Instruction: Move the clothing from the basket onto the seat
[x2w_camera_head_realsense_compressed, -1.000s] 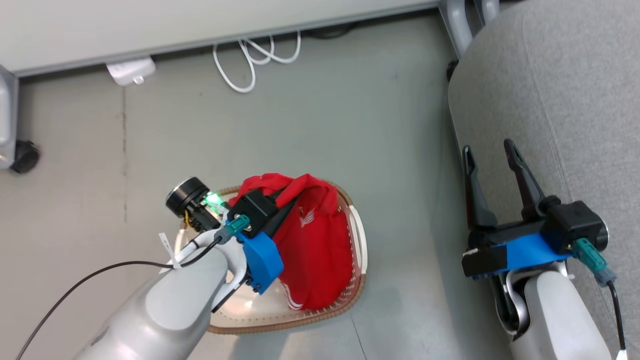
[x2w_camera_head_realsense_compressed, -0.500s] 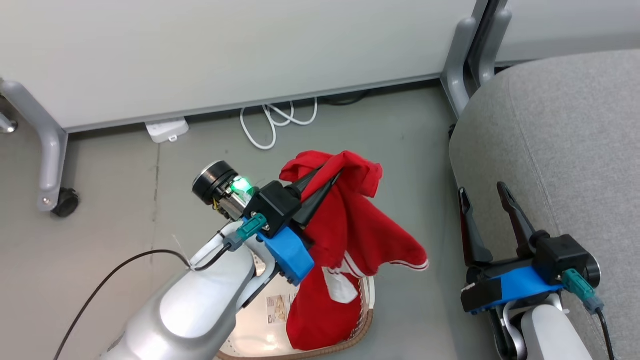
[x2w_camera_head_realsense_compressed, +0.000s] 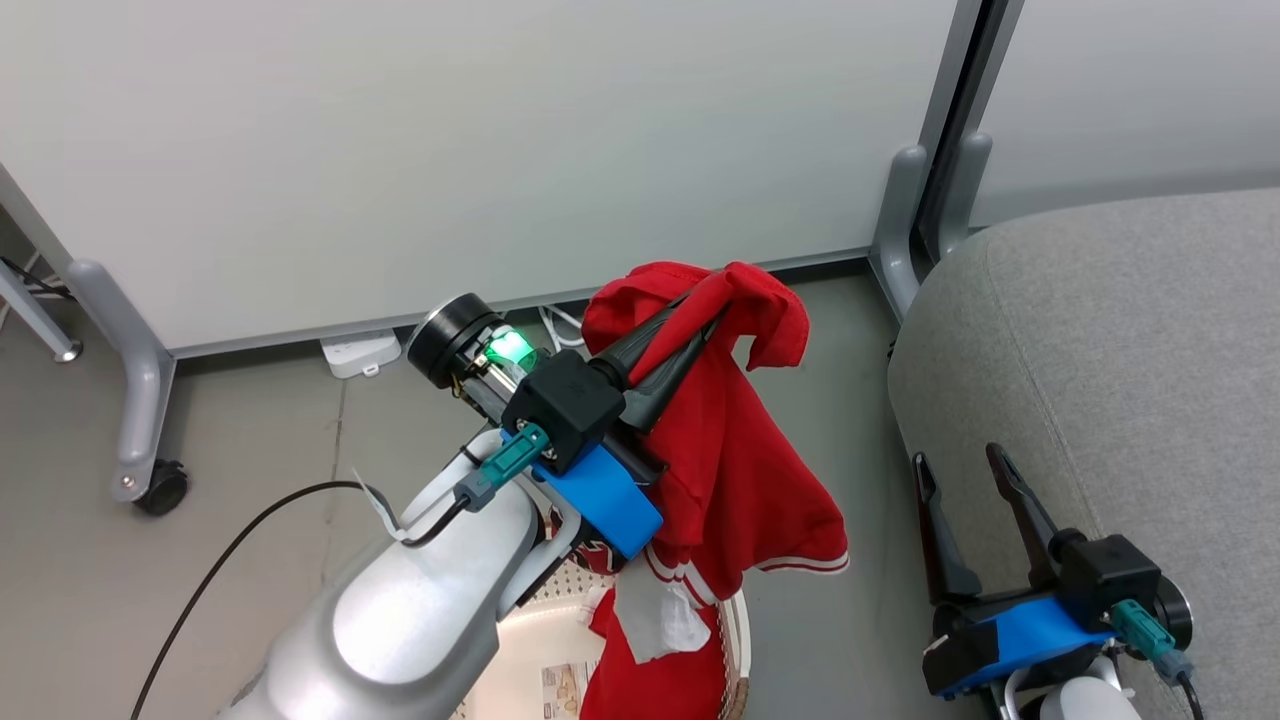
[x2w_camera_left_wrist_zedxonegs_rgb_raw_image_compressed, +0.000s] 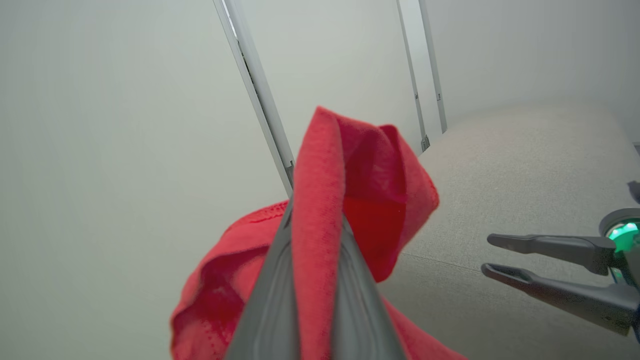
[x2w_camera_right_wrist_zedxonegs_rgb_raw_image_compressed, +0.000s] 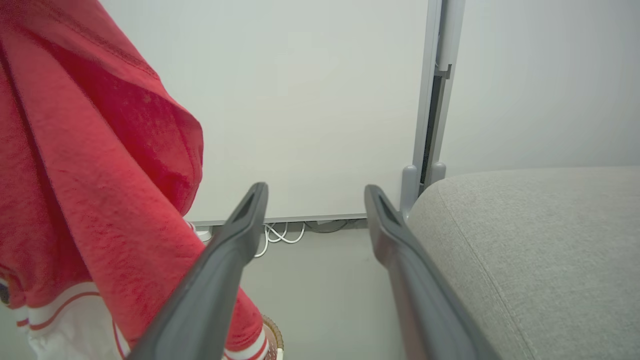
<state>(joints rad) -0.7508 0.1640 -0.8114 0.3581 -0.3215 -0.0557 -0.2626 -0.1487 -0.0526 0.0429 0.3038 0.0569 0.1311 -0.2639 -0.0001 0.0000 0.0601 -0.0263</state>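
Partition panel (x2w_camera_head_realsense_compressed: 450, 150): pale upright wall across the back, on grey feet.
Seat (x2w_camera_head_realsense_compressed: 1120, 380): large grey upholstered cushion at the robot's right, its top bare; the destination.
Floor (x2w_camera_head_realsense_compressed: 250, 480): grey, carrying the basket and the panel's feet.
Clothing (x2w_camera_head_realsense_compressed: 730, 470): bright red garment with white striped trim, hanging in the air from the left tool, above the basket and beside the seat but not over it. Its lower folds reach down to the basket rim. Whether the red cloth inside the basket is a second piece cannot be told.
Clothing, handling: judged light, soft and limp. It drapes and will swing, trail and catch on edges rather than hold a shape. It is neither fragile nor slippery.
Basket (x2w_camera_head_realsense_compressed: 540, 640): cream perforated plastic with a brown rim, on the floor under the left arm, partly cut off by the head view's lower edge.
Left tool (x2w_camera_head_realsense_compressed: 700, 315): clenched on a bunched fold near the top of the clothing, with the fabric pinched between the two fingers.
Right tool (x2w_camera_head_realsense_compressed: 955, 458): released and empty, jaws wide, just beside the seat's front edge.
Grip point: a thick gathered fold is the sound place to hold; a single thin layer or the hem could slide out.
White cable (x2w_camera_head_realsense_compressed: 555, 322): looped on the floor at the panel's foot, behind the clothing.
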